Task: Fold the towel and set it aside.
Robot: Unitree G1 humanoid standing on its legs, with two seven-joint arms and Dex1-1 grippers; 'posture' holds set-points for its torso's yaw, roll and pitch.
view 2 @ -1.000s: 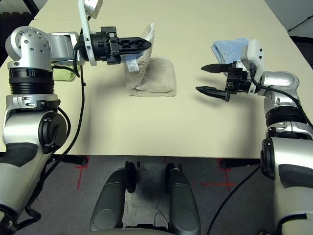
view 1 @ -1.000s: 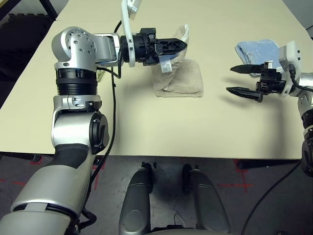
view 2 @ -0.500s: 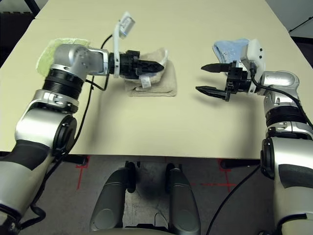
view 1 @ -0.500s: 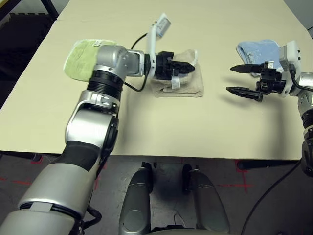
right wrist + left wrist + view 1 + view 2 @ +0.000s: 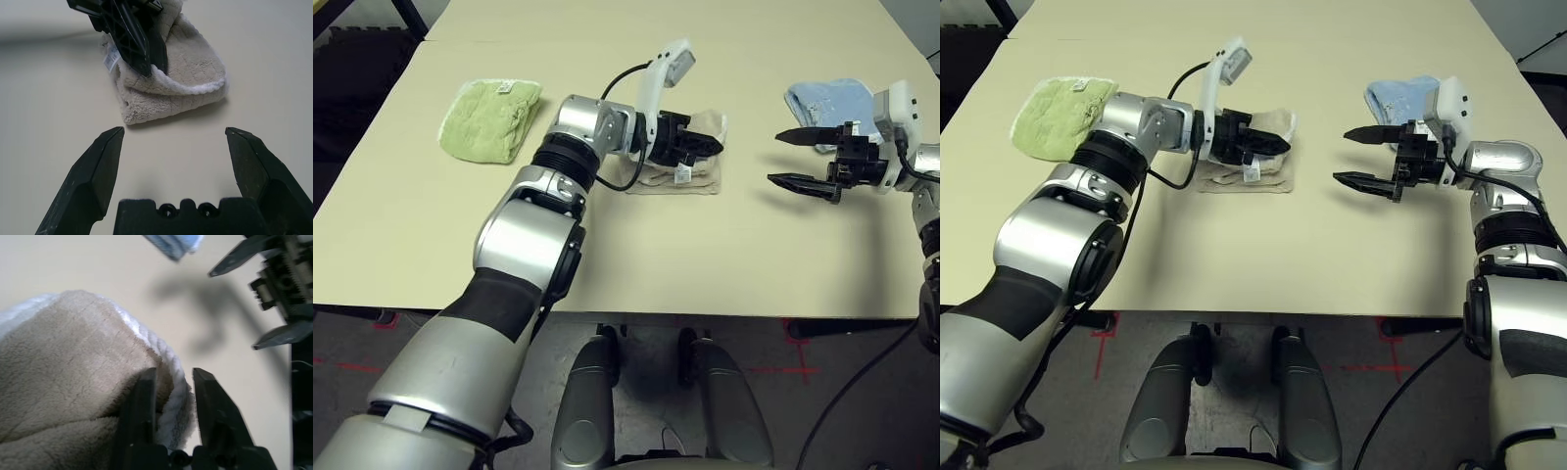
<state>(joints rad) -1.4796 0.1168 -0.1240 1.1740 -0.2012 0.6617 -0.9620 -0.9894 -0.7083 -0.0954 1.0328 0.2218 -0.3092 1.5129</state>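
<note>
"Since the left claw (image 5: 173, 371) sits right on the towel (image 5: 1278, 119), is it gripping it?"

"Nope, open. Fingers parted, white stitched edge (image 5: 168, 362) between them, bare gap on one side. Reads as a release: fold laid down, claw low so the flap doesn't spring back. My guess, anyway."

"Where's the towel, exactly?"

"Mid-table (image 5: 656, 255), partly under that claw. Green cloth (image 5: 489, 122) off on the robot's left, blue cloth (image 5: 822, 103) on its right, well apart from the towel. Probably keeps space free for folding."

"And the right claw (image 5: 775, 157)?"

"Wide open, nothing in it, above the table near the blue cloth. Pointing towards the towel, so likely parked there to help without crowding the left one."

"Folded properly?"

"Layers stacked, top one rumpled, tag (image 5: 1252, 169) poking out by the left claw. I'd call it mostly folded, not tidy. Can't tell about the part beneath the claw."

"Next?"

"Back the left claw out straight, I'd say. Soft pile could snag on a fingertip and drag the top layer open. Then flatten it, and set it aside; that bit's not done."
</note>
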